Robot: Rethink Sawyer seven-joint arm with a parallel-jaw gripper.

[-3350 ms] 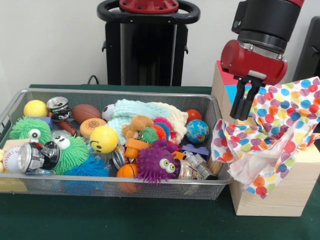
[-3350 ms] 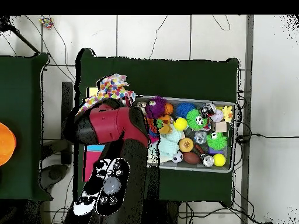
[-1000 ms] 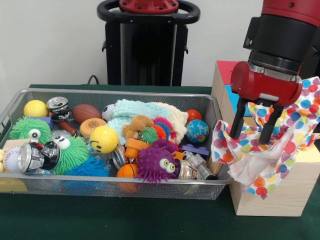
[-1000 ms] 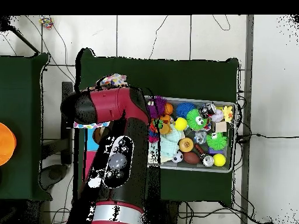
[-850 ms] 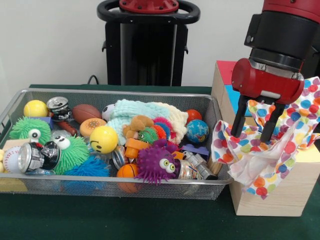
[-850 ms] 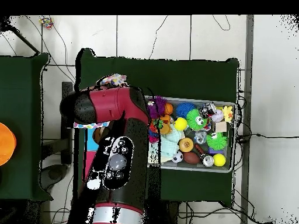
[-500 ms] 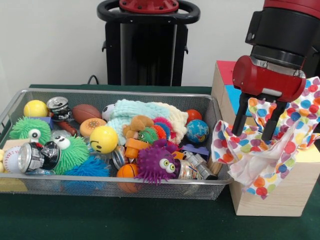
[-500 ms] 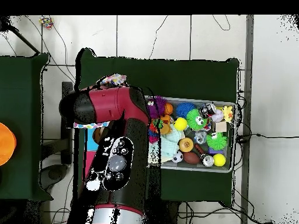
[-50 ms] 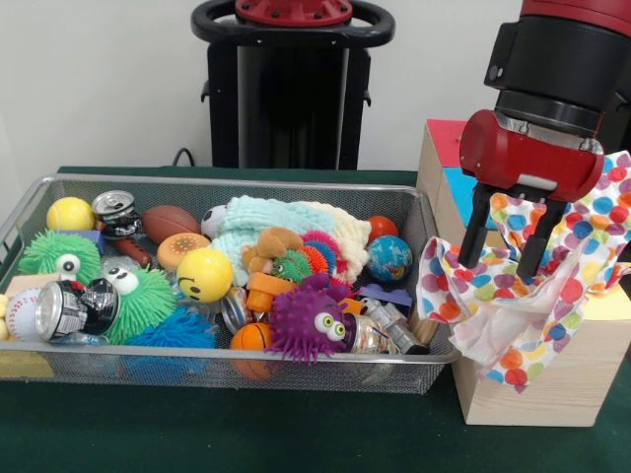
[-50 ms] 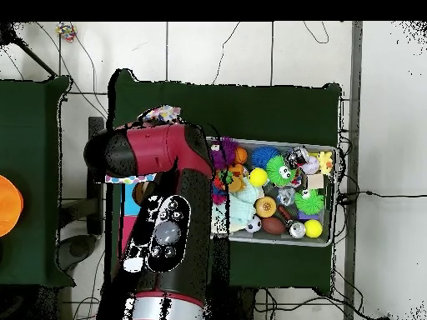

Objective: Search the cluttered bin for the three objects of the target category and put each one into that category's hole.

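Note:
My gripper (image 9: pixel 500 268) hangs open over the wooden box (image 9: pixel 552 394) at the right, with nothing between its fingers. Its fingertips (image 9: pixel 471 262) stand just above a white cloth with coloured dots (image 9: pixel 552 296), which is draped over the box top and down its front. The wire bin (image 9: pixel 426 212) to the left is full of toys, cans and balls, among them a mint knitted cloth (image 9: pixel 286 222). In the overhead view the red arm (image 10: pixel 158 158) covers the box and gripper; only an edge of the dotted cloth (image 10: pixel 163 112) shows beside the bin (image 10: pixel 334 196).
The bin holds a purple fuzzy toy (image 9: pixel 306 325), a yellow smiley ball (image 9: pixel 204 273), a green fuzzy toy (image 9: pixel 138 301), a globe ball (image 9: pixel 389 258) and crushed cans (image 9: pixel 74 310). Red and blue patches (image 9: pixel 455 182) mark the box top behind the gripper.
The gripper has come forward over the dotted cloth and opened its fingers wide. Over the last second it has hardly moved; the cloth stays draped on the box.

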